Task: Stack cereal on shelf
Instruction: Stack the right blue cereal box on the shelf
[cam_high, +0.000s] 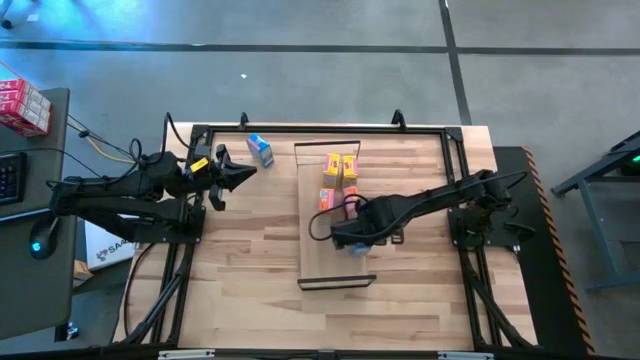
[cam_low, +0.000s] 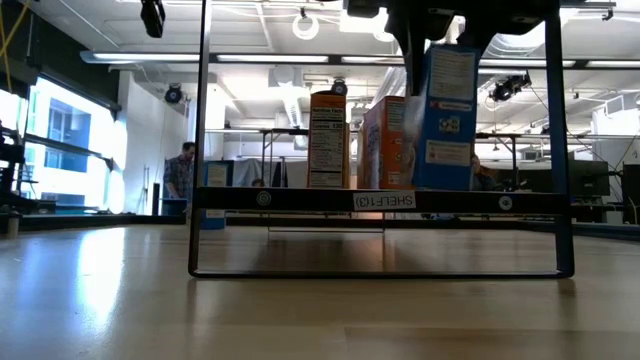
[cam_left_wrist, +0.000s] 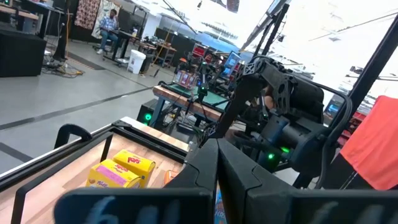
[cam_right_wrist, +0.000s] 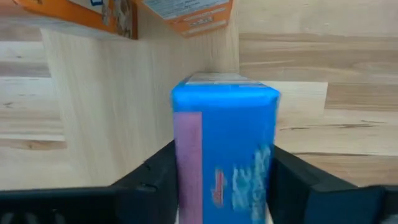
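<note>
Right wrist view puts a blue cereal box (cam_right_wrist: 225, 146) upright on the shelf (cam_right_wrist: 106, 106) by its right edge, between your right gripper's (cam_right_wrist: 224, 186) parting fingers, so judge this placement finishing: next, lift clear without tipping it.

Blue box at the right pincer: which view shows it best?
Right wrist view: the blue box fills the frame between the right pincer fingers, over the shelf. The low view shows it upright on the shelf beside other boxes. The high view mostly hides it under the arm; the left wrist view barely shows it.
</note>
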